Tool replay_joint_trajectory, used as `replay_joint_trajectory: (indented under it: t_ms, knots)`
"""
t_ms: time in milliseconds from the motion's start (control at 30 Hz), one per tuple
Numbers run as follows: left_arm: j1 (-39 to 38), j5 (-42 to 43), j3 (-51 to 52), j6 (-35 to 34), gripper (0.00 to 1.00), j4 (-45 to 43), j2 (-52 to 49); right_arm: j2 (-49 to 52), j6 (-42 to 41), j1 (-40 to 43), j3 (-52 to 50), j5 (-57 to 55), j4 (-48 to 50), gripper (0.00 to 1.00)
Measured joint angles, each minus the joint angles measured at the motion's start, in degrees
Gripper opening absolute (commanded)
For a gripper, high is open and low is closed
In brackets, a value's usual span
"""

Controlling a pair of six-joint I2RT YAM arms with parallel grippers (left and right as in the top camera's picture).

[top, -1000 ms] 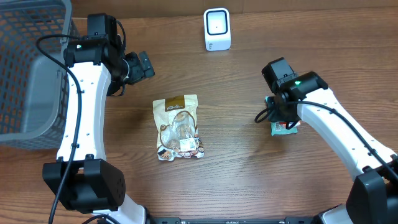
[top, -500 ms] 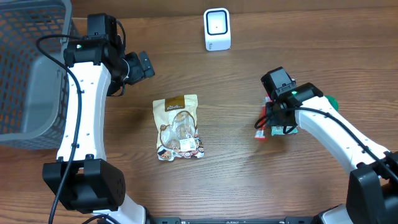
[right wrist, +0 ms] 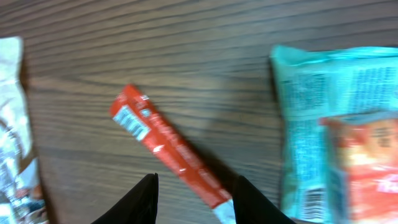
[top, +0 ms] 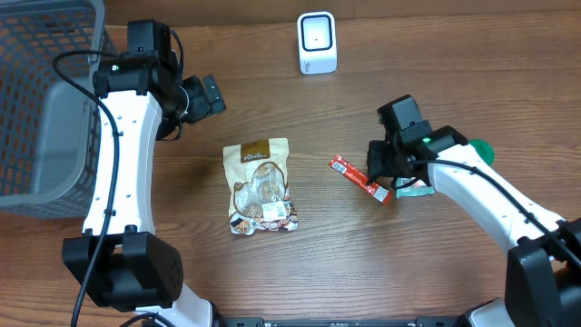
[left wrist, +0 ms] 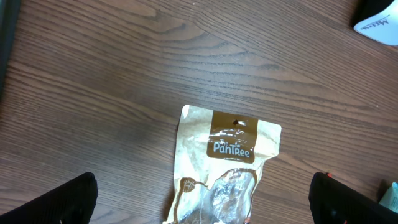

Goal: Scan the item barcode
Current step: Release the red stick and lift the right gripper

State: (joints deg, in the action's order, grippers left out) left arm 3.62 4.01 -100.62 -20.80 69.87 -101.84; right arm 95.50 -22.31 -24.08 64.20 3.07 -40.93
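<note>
Overhead view: my left gripper [top: 214, 94] hangs with its jaws spread wide and empty, the beige-and-brown snack pouch [top: 260, 186] lying ahead of them. The white box-shaped scanner [top: 317, 43] stands well beyond both arms. The slim red foil stick sachet [right wrist: 166, 149] lies flat, its near end between the part-open jaws of my right gripper [right wrist: 196, 194]. The teal plastic packet [right wrist: 336, 124] sits outside the right jaw. I'd square the jaws across the stick, close gently, and leave its white printed patch uncovered for scanning.
</note>
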Motion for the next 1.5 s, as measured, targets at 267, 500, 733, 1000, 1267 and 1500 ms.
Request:
replay_joint_trajectory:
  t_ms: [267, 500, 733, 1000, 1267, 1500]
  knots:
    - [0.0, 0.0, 0.0, 0.0, 1.00, 0.0, 0.0, 2.0, -0.4, -4.3, 0.0, 3.5, 4.0, 0.21]
    - [0.0, 0.0, 0.0, 0.0, 1.00, 0.0, 0.0, 10.8, -0.5, -10.6, 0.0, 6.1, 10.7, 0.17]
    - [0.0, 0.0, 0.0, 0.0, 1.00, 0.0, 0.0, 12.9, -2.3, -11.5, 0.0, 5.7, 11.1, 0.17]
    - [0.0, 0.0, 0.0, 0.0, 1.00, 0.0, 0.0, 12.9, -5.1, -4.5, 0.1, 5.0, 7.1, 0.17]
    - [0.0, 0.0, 0.0, 0.0, 1.00, 0.0, 0.0, 12.3, -5.6, 1.7, 0.7, -0.5, 0.4, 0.18]
    - [0.0, 0.0, 0.0, 0.0, 0.99, 0.0, 0.0, 12.1, -5.5, 3.5, 0.7, -8.2, -1.7, 0.23]
